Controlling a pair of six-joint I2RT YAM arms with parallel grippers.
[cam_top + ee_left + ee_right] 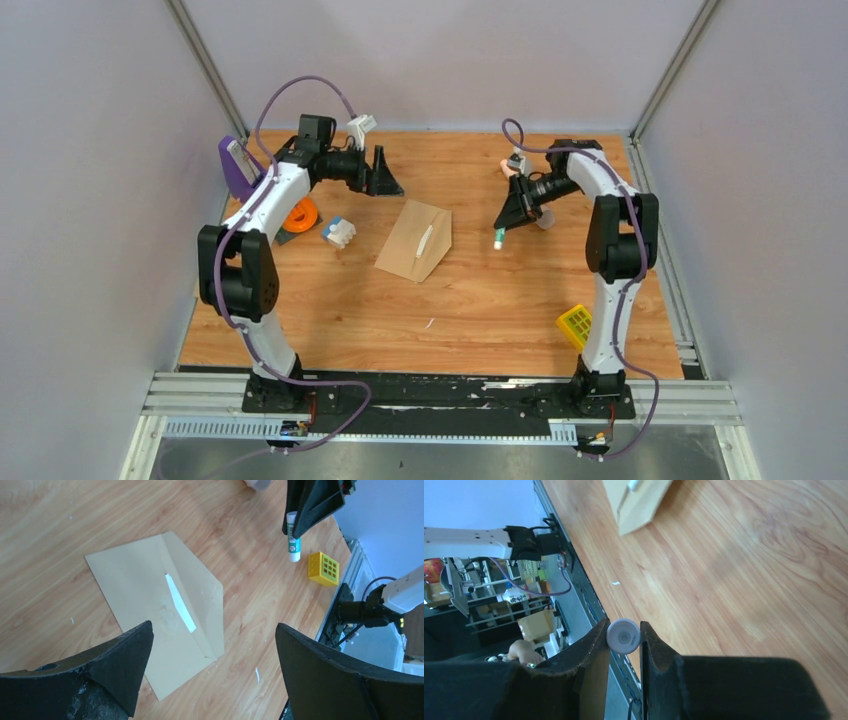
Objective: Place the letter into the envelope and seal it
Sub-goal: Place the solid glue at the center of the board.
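Observation:
The tan envelope (410, 243) lies flat mid-table, its flap opened out from the body. It also shows in the left wrist view (145, 600) and at the top of the right wrist view (644, 502). A thin white strip (180, 603) shows along the flap's edge; I cannot tell if it is the letter, which is otherwise hidden. My left gripper (386, 181) is open and empty, above and behind the envelope (214, 627). My right gripper (516, 214) is shut on a white glue stick (499, 238), right of the envelope; the stick's round end (623, 636) sits between the fingers.
A purple object (235, 166), an orange spool (301, 213) and a small white-blue item (340, 232) lie at the left. A yellow perforated cube (574, 326) sits by the right arm's base. A tiny white scrap (430, 323) lies in front of the envelope.

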